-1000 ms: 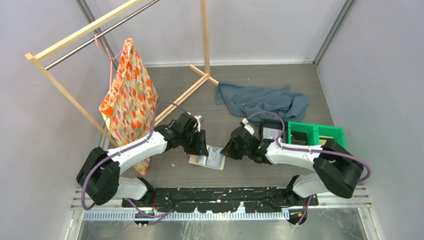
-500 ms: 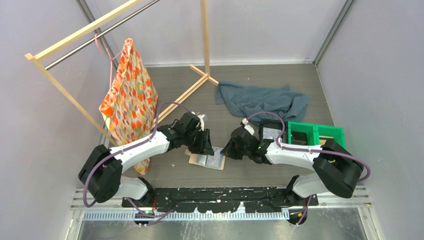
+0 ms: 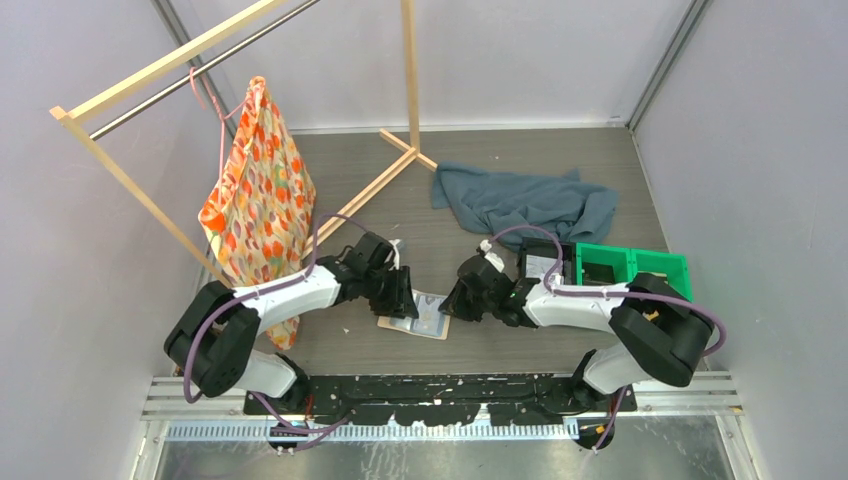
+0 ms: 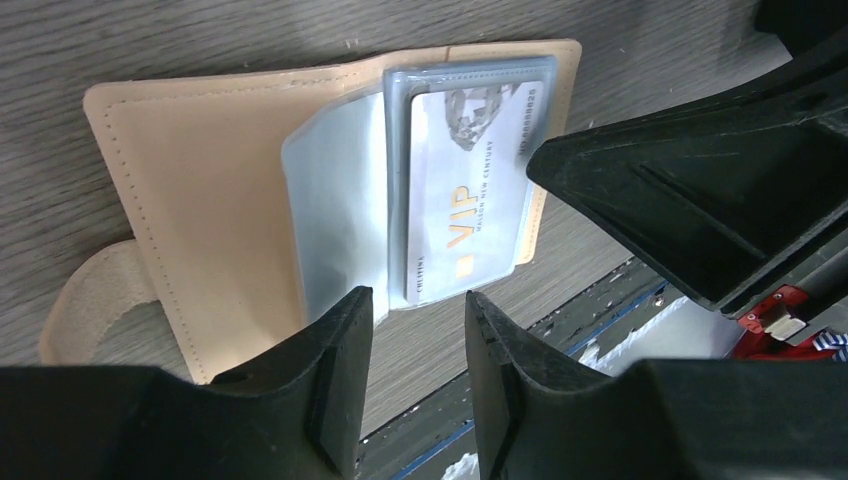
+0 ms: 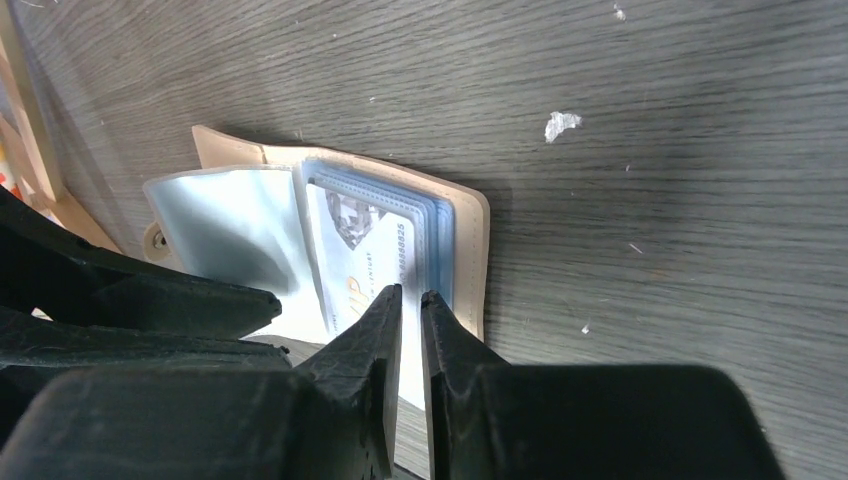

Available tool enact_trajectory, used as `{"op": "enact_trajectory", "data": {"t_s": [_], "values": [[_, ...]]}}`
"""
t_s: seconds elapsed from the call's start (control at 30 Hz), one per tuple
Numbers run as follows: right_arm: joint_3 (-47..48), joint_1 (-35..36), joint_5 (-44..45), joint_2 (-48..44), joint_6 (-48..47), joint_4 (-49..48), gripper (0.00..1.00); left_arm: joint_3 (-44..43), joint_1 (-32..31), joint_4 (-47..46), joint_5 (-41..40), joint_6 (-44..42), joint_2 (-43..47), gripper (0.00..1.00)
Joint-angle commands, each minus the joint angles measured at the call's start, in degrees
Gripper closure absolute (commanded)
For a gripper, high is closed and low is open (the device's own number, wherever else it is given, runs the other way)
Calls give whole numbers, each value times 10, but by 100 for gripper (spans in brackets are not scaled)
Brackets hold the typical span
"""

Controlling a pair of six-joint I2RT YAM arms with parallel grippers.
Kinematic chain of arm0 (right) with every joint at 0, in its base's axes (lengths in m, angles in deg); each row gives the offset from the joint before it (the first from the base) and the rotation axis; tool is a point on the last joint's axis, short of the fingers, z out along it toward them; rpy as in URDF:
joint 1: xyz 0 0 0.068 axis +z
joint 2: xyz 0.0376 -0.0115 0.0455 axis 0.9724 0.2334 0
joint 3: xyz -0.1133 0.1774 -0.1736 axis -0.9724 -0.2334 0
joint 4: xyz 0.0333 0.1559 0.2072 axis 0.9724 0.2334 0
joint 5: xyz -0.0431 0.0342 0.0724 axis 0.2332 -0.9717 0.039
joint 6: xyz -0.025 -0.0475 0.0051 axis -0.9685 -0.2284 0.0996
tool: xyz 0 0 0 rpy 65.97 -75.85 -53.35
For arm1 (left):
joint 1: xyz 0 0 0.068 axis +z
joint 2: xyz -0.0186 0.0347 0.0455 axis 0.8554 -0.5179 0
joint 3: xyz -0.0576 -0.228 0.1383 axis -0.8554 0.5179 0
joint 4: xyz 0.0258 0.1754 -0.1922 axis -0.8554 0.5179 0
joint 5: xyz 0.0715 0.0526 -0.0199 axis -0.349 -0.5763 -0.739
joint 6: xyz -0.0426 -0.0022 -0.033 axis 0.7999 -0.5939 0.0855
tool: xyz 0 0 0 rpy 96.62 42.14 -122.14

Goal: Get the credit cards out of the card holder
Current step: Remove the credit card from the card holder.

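**Two Grippers Meet Over the Open Card Holder**

The card holder (image 3: 415,322) lies open and flat on the counter (image 3: 480,150). It is close to the near edge, right between the two arms. It is tan inside, and a little tab (image 4: 90,310) sticks out from one side. One clear pocket (image 4: 335,220) is flipped over onto the bare tan half. On the other half, a pale credit card (image 4: 465,190) sits inside its own pocket. It has "VIP" on it in gold letters. More pockets are stacked under it, but what is in them is hidden.

The left gripper (image 4: 412,305) reaches in over the left side of the holder. Its jaws are partly apart and hold nothing. One tip hangs over the flipped pocket and the other over the edge of the card.

The right gripper (image 5: 410,300) reaches in from the right side. Its jaws are narrow, with only a thin slit between them. The tips are right at the edge of the card. I cannot tell if they pinch it or just touch it.

The two grippers are near each other but do not touch.

A green bin (image 3: 630,268) sits on the right. A blue-grey cloth (image 3: 520,200) lies crumpled at the far side. On the left, an orange spotted cloth (image 3: 258,190) hangs from a wooden rack (image 3: 150,70).
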Motion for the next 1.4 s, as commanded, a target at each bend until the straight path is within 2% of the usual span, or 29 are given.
{"op": "enact_trajectory", "data": {"t_s": [0.0, 0.53, 0.93, 1.17, 1.37], "values": [[12, 2, -7, 12, 0, -27, 82, 12, 10, -37, 21, 5, 3, 59], [28, 11, -10, 35, 4, -35, 83, 35, 59, -64, 50, -1, -6, 64], [-11, 11, 33, -57, 19, 26, 82, 33, 72, -50, 28, 4, -27, 64], [-7, 11, 23, -54, 23, 25, 76, 35, 72, -55, 35, 8, -39, 64], [14, 11, 37, -86, 13, 60, 76, 62, 69, -98, 55, 36, -51, 65]]}}
